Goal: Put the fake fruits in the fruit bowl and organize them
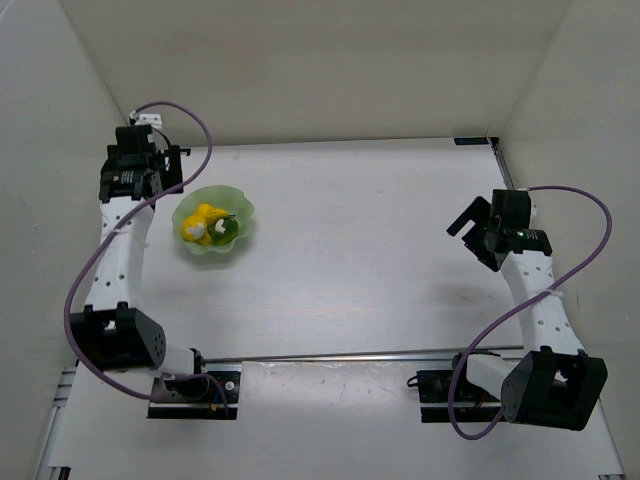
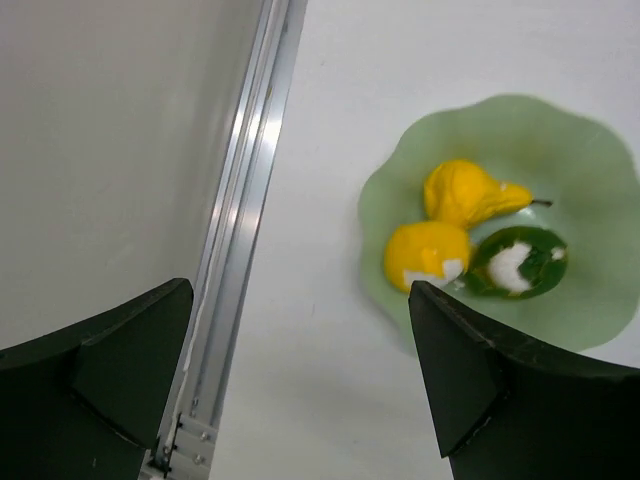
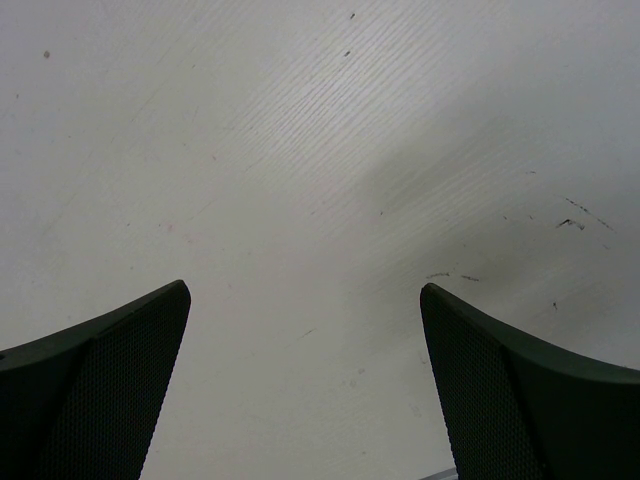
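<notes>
Mint-green fruit bowl (image 2: pixel 560 130) holds pear (image 2: pixel 465 192), peeled piece (image 2: pixel 425 255) and green fruit (image 2: pixel 518 262), left end effector (image 2: pixel 300 330) and right end effector (image 3: pixel 305 310) spread empty, task seemingly done.

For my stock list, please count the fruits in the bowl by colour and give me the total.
Yellow: 1, the pear
Yellow and white: 1, the peeled piece
Dark green with a white patch: 1, the green fruit
Total: 3, all in the bowl
</notes>
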